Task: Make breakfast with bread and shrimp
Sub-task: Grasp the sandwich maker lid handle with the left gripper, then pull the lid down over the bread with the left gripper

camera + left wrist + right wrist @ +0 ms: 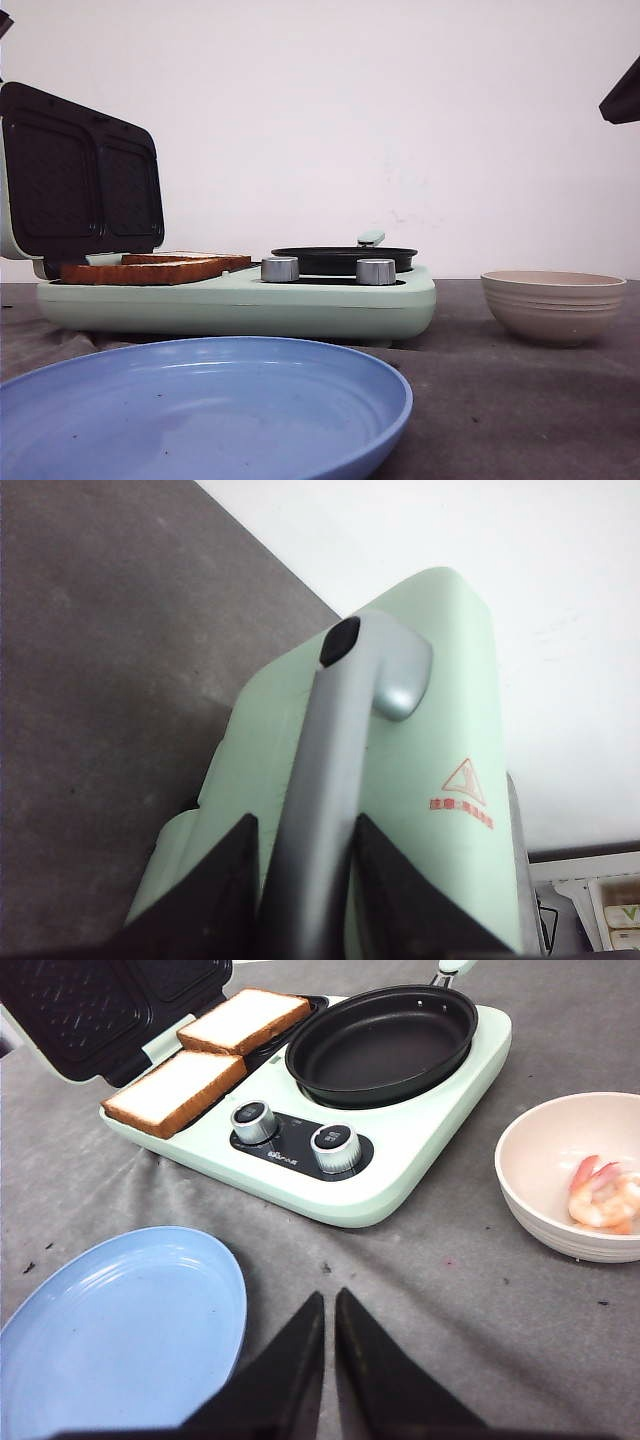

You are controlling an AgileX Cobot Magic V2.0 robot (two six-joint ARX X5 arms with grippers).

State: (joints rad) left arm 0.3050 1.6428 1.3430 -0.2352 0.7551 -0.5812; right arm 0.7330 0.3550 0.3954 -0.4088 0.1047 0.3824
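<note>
Shrimp lies in the bowl (pixel 540 1150), hidden from the front view.

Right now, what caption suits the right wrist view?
Two bread slices on the open breakfast maker, black pan empty, shrimp waiting in beige bowl.

1. Front view sat low, near worktop (pixel 500 400) level, facing forward; blue plate (pixel 200 400) closest, breakfast maker (pixel 240 305) side-on behind it.
2. Left wrist view was very close on the maker's raised lid (pixel 440 730) and grey handle (pixel 330 780).
3. Right wrist view looked down from higher up, sharing maker (pixel 420 1150), plate (pixel 120 1330) and bowl (pixel 540 1160) with the front view.
</note>
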